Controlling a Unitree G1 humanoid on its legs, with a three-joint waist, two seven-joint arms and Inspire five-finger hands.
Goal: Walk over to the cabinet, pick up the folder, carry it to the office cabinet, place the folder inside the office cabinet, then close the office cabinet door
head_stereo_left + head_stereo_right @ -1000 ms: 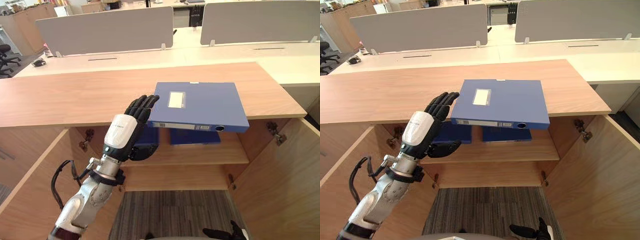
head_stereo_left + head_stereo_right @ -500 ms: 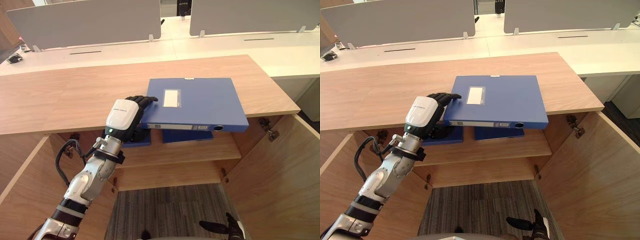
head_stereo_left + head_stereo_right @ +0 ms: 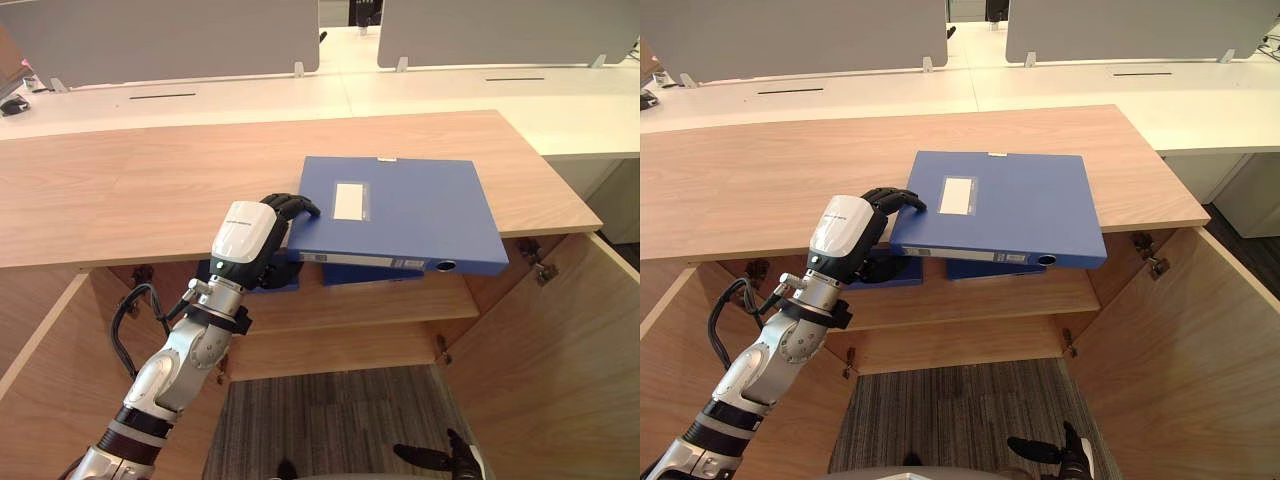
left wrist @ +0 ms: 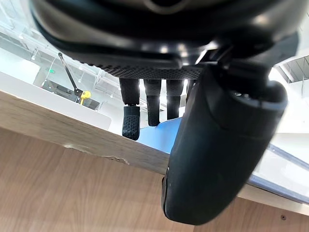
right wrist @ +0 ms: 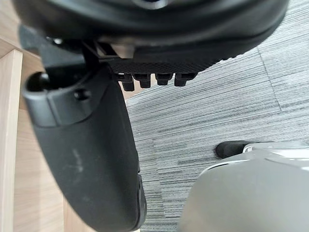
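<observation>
Status: the walk-up is done and the pickup is under way, nothing past that.

- The flat blue box folder [image 3: 400, 210] lies on the top of the light wooden cabinet [image 3: 130, 200], toward its front right. Its near long side overhangs the top's front edge.
- The left robot hand [image 3: 245, 235] is at the folder's near left corner and pinches it. The fingers [image 3: 290, 203] curl over the folder's top face, and the thumb sits under the overhanging part.
- I can't tell whether the folder has lifted off the top at all. Most of it looks supported by the wood.
- The right robot hand [image 3: 435, 460] hangs low by the floor, well apart from the folder, and it is open and empty.
- Below the top, the wooden door on the right [image 3: 560, 350] stands open. The inner wooden shelf [image 3: 380, 305] carries other dark blue folders [image 3: 980, 269].

Left to do, by my read:
- lift the folder clear
- carry it to the office cabinet
- set it inside
- shut the door

A one-corner grip on a wide folder looks marginal, so it may droop or twist once it leaves the edge.
</observation>
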